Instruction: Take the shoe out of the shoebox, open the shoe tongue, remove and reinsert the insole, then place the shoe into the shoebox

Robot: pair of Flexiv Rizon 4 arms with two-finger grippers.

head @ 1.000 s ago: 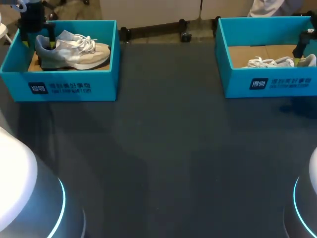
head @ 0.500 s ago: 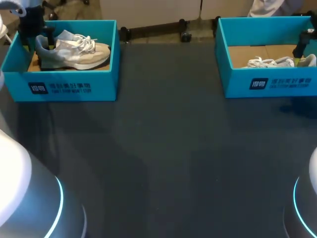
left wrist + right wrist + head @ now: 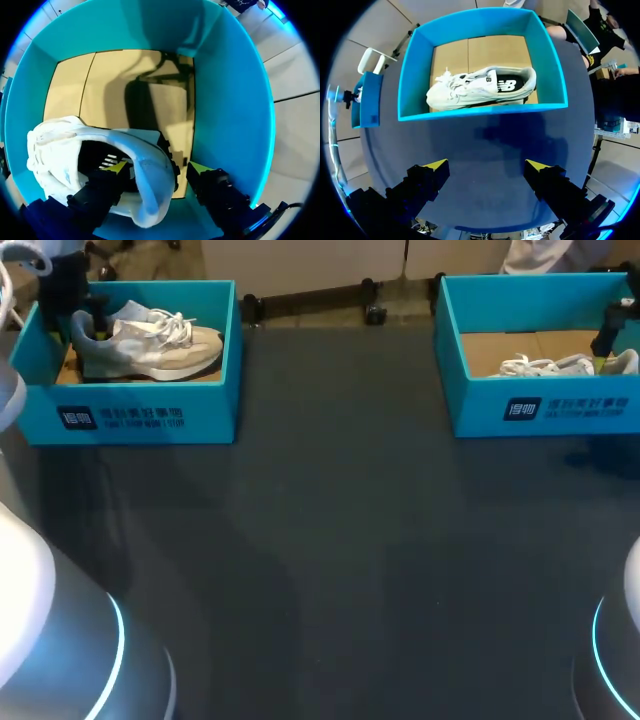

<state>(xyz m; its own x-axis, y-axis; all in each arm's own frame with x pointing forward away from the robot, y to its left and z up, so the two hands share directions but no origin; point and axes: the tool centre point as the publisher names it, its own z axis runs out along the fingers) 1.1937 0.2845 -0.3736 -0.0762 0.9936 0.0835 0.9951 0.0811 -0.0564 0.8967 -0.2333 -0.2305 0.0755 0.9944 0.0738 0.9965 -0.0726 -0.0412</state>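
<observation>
Our left claw (image 3: 159, 169) is down inside the left shoebox (image 3: 230, 125), which stands at the far left of the table (image 3: 350, 540). The left shoe (image 3: 60, 145), white and pale grey, lies on this box's tan cardboard floor (image 3: 125, 85) with its heel towards the claw and its toe pointing away, towards the middle of the table. The claw straddles the heel. One yellow fingertip (image 3: 117, 167) sits inside the shoe's opening, close against the inner side of the heel collar. The other fingertip (image 3: 199, 167) hangs outside, behind the heel, next to the blue end wall. A sliver of cardboard shows between that outer fingertip and the black tread of the sole, so the claw is spread and has not yet clamped onto the heel.

Our right claw (image 3: 486, 165) is also spread wide and holds nothing, with only the dark table under it. The right shoebox (image 3: 480, 111) stands ahead of it at the far right of the table. A second white shoe (image 3: 470, 90) lies in that box on its sole, laces towards the middle of the table and heel towards the outer end. This shoe is well apart from the right claw, with the near blue wall between them.
</observation>
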